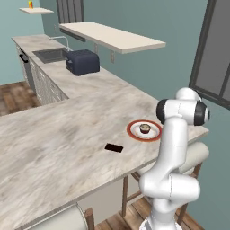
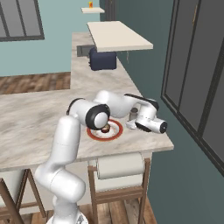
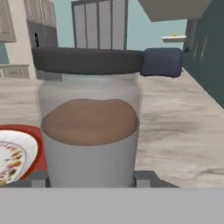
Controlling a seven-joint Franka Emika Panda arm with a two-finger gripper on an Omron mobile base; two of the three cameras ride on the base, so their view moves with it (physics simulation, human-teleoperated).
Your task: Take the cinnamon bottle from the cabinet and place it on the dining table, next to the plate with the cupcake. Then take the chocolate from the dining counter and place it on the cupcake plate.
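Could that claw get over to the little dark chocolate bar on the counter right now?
Probably not yet. The claw sits around the cinnamon bottle beside the plate. The chocolate lies bare on the dining counter, nothing blocking it, once the bottle is released.

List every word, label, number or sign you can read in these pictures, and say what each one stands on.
None can be read.
The cinnamon bottle has no label on the side in view.
The plate carries coloured specks, too blurred to tell as letters.
The yellow cup on the far shelf has a red mark, too small to read.
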